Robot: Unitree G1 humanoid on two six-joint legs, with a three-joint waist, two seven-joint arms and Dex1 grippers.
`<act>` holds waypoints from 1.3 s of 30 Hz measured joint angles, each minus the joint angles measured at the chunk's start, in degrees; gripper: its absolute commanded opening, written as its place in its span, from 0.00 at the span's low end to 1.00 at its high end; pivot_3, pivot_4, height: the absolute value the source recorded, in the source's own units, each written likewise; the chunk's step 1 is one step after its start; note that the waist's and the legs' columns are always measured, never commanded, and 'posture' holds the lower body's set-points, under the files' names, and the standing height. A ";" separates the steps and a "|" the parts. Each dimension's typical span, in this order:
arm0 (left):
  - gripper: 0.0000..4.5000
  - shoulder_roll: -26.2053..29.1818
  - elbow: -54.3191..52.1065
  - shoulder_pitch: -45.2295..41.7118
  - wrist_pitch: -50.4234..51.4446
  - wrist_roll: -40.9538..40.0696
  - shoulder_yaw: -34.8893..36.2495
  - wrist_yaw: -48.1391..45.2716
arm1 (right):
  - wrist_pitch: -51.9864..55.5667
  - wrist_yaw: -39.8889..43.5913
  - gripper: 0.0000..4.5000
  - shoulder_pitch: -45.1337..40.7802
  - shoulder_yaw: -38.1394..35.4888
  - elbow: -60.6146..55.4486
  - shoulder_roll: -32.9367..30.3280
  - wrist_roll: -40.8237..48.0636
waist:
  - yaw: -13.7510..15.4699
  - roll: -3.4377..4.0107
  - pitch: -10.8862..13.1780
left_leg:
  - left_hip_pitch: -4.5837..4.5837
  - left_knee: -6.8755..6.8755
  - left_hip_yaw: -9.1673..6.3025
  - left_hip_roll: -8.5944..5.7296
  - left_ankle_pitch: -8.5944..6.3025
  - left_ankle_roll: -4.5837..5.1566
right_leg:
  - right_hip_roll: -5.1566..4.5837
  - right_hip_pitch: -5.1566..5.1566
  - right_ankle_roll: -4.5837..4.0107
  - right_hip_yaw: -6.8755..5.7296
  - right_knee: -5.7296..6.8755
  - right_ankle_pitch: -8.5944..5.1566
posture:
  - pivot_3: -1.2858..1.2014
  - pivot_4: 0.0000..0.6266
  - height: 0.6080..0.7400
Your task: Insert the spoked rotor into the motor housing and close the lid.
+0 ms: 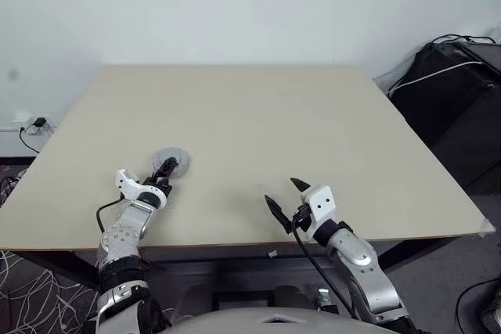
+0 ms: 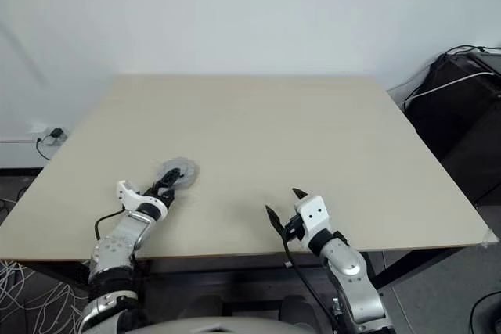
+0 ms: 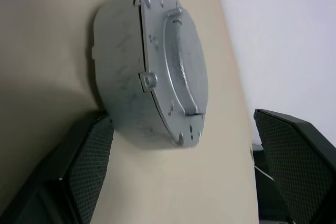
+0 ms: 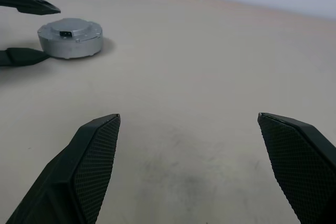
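Lid [image 3: 181, 61] seated on motor housing [image 4: 70, 38], assembly looks closed. Left gripper [image 1: 160, 180] jaws spread beside housing, released. Right gripper [image 1: 286, 195] jaws spread, idle near desk [image 1: 313, 115] edge.

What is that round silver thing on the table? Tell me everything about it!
It is the motor housing, a short, round, dull grey metal puck with its lid closed on top. The lid has a raised middle panel and small bolts around its rim. It lies flat on the beige table, near the robot's left side. The open left end effector sits around it, apparently without gripping it.
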 measured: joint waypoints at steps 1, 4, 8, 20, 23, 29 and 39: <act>0.99 -0.31 -1.40 1.03 0.67 -0.33 -0.06 0.28 | 0.02 0.00 1.00 0.00 0.01 0.13 0.02 0.00 | -0.03 0.03 -0.05 | 0.00 -0.01 0.00 0.01 0.00 0.00 | -0.01 0.00 0.00 0.00 0.00 0.00 | 0.52 0.00 1.00; 0.99 -0.33 -6.45 5.31 3.08 -0.80 -1.64 0.43 | 0.12 0.04 1.00 -0.11 0.04 0.53 0.19 -0.01 | -0.07 0.14 -0.18 | 0.01 -0.02 0.00 0.00 -0.01 0.00 | -0.03 0.00 -0.02 0.00 0.00 -0.02 | 0.52 0.00 1.00; 0.99 3.23 -12.38 11.36 4.50 2.17 -7.80 -3.72 | 0.18 0.20 1.00 -0.40 0.12 0.66 0.27 -0.01 | -0.28 0.24 -0.23 | 0.02 -0.03 0.03 0.01 -0.01 -0.01 | -0.03 -0.02 -0.04 0.00 0.01 -0.04 | 0.52 0.00 1.00; 0.99 12.98 -20.63 24.25 -22.34 29.36 -31.72 -23.80 | 0.21 1.51 1.00 0.17 0.11 0.87 0.28 0.21 | -0.23 0.36 -0.09 | -0.08 -0.42 0.08 0.12 -0.02 -0.01 | -0.45 -0.28 -0.25 0.05 -0.03 -0.15 | 0.52 0.00 1.00; 0.99 11.49 -19.84 24.41 -35.62 37.13 -34.68 -23.93 | -0.61 1.33 1.00 1.27 0.11 0.87 0.45 -0.03 | 0.22 0.39 -0.09 | -0.09 -0.55 0.14 0.10 -0.02 0.00 | -0.72 -0.36 -0.32 0.06 -0.06 -0.19 | 0.52 0.00 1.00; 0.99 7.40 -13.71 24.68 -52.73 49.01 -38.14 -17.96 | -4.95 -0.56 1.00 2.83 0.07 0.89 1.59 -2.09 | 0.56 0.39 -0.08 | -0.11 -0.62 0.17 0.07 -0.04 0.05 | -0.45 -0.39 -0.30 0.04 -0.08 -0.27 | 0.52 0.00 1.00; 0.99 2.90 -11.46 28.34 -61.90 52.71 -38.11 -10.77 | -8.58 -3.72 1.00 5.50 -0.50 0.87 3.53 -3.07 | 0.77 0.35 -0.05 | -0.08 -0.55 0.17 0.10 -0.05 0.07 | -0.41 -0.34 0.02 0.00 -0.03 -0.46 | 0.52 0.00 1.00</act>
